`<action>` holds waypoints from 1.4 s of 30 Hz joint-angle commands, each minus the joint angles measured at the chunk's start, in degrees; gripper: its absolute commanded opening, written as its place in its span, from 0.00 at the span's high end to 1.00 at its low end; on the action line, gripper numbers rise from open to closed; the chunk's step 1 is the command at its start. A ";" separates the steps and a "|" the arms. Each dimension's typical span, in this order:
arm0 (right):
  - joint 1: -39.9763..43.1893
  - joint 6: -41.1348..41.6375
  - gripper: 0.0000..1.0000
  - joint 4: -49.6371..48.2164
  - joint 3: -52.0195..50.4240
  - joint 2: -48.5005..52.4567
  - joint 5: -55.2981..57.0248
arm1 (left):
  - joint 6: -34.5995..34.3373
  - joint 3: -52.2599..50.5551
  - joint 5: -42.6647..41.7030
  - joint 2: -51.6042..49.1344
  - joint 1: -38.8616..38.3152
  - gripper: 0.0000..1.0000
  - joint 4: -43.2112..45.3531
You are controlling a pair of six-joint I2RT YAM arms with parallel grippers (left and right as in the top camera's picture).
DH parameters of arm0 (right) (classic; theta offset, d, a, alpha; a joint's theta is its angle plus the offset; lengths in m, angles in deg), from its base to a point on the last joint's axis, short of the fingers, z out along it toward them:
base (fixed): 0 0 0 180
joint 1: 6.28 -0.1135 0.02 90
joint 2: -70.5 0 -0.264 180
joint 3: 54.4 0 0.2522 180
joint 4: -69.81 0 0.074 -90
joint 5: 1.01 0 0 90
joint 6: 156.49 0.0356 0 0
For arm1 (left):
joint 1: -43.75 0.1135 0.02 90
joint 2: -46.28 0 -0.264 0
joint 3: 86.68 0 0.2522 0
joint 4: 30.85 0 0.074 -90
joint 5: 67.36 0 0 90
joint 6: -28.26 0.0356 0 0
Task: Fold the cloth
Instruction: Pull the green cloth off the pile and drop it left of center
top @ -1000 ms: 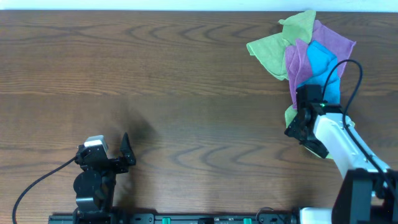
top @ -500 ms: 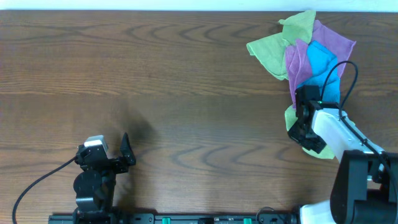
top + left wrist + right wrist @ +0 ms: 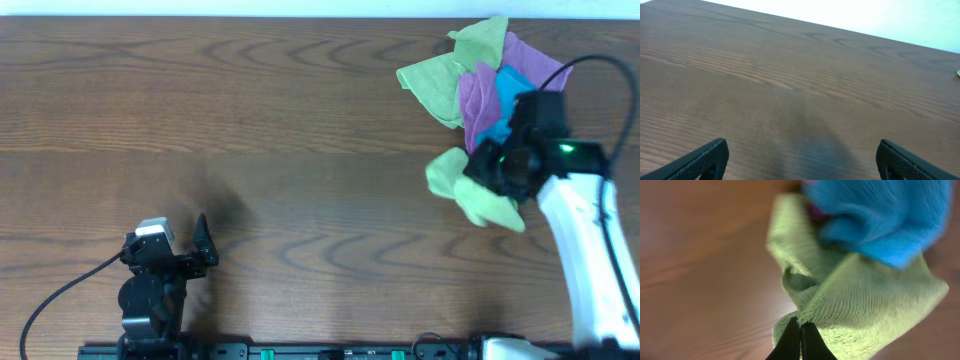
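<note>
1. Bench [image 3: 300, 150]: brown wood grain, carrying everything in all three views.
2. Heap of spare cloths, far right of bench: olive-green cloth [image 3: 430, 85], purple cloth [image 3: 540, 60] and blue cloth [image 3: 505, 90], overlapping. Lower edges buried under one another; number of layers unclear.
3. The cloth [image 3: 480, 205]: bright lime, bunched, at the near edge of the heap on the right side of the bench, one part tucked beneath the blue cloth in the wrist view. Pinched at a fold, probably to draw it free of the heap onto open wood for folding. White tag not visible; lifted or dragging on the bench, hard to tell.
4. Right pincer [image 3: 800, 335]: clenched on a ridge of the cloth, jaws pressed together. Tips masked by the wrist housing from overhead.
5. Left pincer [image 3: 802, 145]: released, jaws wide, parked low at near left, well apart from the cloths, likely waiting for a corner. Only finger ends shown, cropped at the frame bottom.
</note>
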 commanded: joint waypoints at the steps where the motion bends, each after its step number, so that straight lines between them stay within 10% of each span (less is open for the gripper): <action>1: 0.59 -3.63 0.99 0.31 6.10 -3.52 -14.51 | -0.63 -1.25 1.01 0.33 0.17 0.04 -0.35; 22: -26.23 3.54 0.98 -30.86 14.58 -4.66 -35.01 | -0.63 -1.25 1.01 0.33 0.17 0.05 -0.35; 32: -20.13 11.21 0.98 -10.62 14.58 -3.50 -10.05 | -0.63 -1.25 1.01 0.33 0.17 0.05 -0.35; 42: -22.75 13.38 0.98 -11.87 14.58 -3.41 -10.69 | -0.63 -1.25 1.01 0.33 0.17 0.05 -0.35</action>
